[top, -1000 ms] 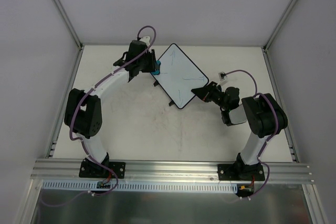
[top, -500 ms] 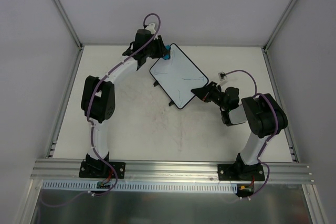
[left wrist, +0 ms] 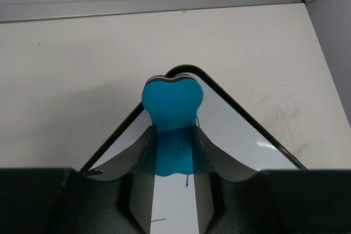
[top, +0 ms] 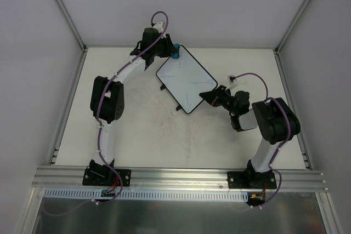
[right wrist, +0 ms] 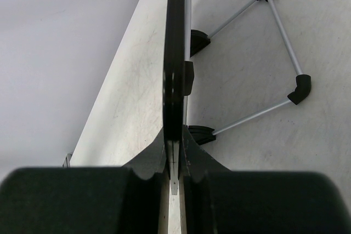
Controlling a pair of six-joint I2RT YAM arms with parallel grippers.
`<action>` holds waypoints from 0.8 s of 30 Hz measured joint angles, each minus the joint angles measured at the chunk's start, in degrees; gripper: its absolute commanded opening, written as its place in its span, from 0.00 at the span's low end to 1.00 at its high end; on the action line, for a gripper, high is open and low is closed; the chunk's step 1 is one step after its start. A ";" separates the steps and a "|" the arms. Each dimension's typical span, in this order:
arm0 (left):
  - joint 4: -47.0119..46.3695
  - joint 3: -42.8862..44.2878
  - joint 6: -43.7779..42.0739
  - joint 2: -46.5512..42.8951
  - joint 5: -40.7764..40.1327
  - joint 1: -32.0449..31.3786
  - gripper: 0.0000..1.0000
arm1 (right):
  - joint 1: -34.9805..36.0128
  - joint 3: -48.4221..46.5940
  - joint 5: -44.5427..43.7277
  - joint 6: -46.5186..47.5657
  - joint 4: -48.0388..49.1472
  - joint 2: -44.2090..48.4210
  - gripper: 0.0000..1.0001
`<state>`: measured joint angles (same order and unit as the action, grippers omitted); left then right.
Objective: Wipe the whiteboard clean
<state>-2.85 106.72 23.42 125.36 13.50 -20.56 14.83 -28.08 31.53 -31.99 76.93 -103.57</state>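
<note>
The top camera looks down from above the near edge over the whole table point(top: 142, 130), while both wrist cameras sit close to the whiteboard point(top: 187, 79), left facing its corner, right sighting edge-on, so all views share it.

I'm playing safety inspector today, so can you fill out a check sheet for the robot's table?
Surface: white table, faintly scuffed.
Job's things: whiteboard with faint blue pen marks; blue eraser at its far corner.
Clutter: none seen on the table.
Grippers: left gripper shut on the blue eraser; right gripper shut on the whiteboard's edge.
Cables: purple cables, one looped near each gripper.
Surroundings: pale walls; metal rail at the near edge.
</note>
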 measured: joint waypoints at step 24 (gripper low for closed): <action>-4.20 -0.63 -1.20 2.84 2.25 -1.25 0.00 | 0.35 0.00 -0.96 -0.09 -0.85 0.50 0.00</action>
<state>-7.05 106.08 22.22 128.20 15.75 -21.80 15.18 -28.08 30.57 -32.08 76.07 -103.07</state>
